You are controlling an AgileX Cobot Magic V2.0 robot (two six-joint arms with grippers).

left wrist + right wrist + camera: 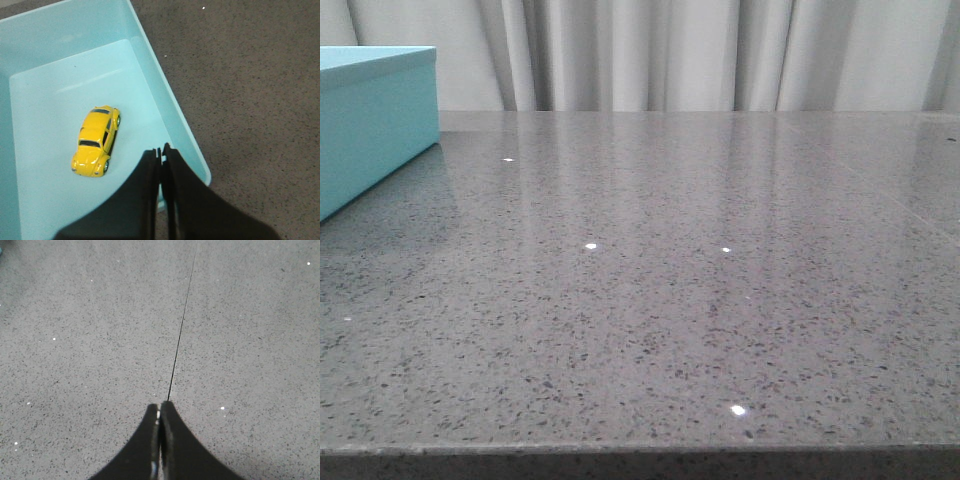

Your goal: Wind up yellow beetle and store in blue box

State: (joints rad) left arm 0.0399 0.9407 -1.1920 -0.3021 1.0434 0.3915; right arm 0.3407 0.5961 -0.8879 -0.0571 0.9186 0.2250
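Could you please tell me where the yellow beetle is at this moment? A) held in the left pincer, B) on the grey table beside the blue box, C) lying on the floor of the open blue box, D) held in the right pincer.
C: the yellow beetle rests on its wheels inside the blue box, and both the left pincer and the right pincer are shut and empty.

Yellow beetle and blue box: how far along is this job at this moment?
Storing looks done: the yellow beetle sits on its wheels on the floor of the open blue box, touching no wall. Nothing is in hand: the left gripper is shut and empty above the box's corner, and the right gripper is shut over bare countertop. Whether it was wound cannot be told. No lid is visible.
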